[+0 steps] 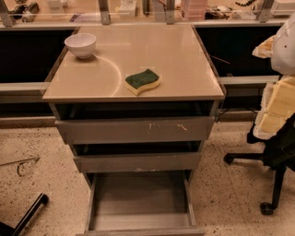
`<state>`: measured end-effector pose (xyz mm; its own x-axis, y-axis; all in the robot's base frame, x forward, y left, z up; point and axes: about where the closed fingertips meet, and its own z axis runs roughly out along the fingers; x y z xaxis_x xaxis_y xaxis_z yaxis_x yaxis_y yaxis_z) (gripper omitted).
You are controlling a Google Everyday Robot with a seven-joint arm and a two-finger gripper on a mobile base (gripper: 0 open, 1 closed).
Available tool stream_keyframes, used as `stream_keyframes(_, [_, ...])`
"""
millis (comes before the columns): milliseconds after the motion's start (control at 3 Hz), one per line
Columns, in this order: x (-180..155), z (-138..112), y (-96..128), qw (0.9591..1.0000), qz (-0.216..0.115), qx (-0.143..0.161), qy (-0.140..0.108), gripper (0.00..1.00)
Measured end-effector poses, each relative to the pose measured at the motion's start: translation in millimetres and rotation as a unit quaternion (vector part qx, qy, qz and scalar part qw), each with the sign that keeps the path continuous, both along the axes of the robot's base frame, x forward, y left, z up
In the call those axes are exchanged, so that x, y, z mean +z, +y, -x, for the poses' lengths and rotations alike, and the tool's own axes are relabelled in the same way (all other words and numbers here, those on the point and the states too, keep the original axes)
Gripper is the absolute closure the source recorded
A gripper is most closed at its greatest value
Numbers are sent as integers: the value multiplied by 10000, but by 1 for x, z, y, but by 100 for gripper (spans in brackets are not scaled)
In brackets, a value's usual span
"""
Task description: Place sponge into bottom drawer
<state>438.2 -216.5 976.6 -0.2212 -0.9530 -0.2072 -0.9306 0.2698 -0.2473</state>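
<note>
Speckled terrazzo floor (230,198), a black office chair (278,182) at right, a cluttered counter (87,11) behind under warm light.

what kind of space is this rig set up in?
Likely a lab or office workspace: a black wheeled office-chair base on a speckled stone-like floor, and a long cluttered bench behind the tan-topped cabinet of grey metal drawers. The end effector is partly in view.
</note>
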Motion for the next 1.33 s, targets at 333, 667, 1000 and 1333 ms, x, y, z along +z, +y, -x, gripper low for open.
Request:
stream_keyframes(333, [0, 0, 0, 10000, -1, 0, 0, 0])
stream_keyframes(667, [-23, -24, 10, 9988, -454, 195, 52, 0])
stream_keyframes(1000, [-76, -75, 30, 9931, -1062, 456, 213, 0])
stream_keyframes(1333, [-76, -75, 30, 9931, -1062, 457, 213, 0])
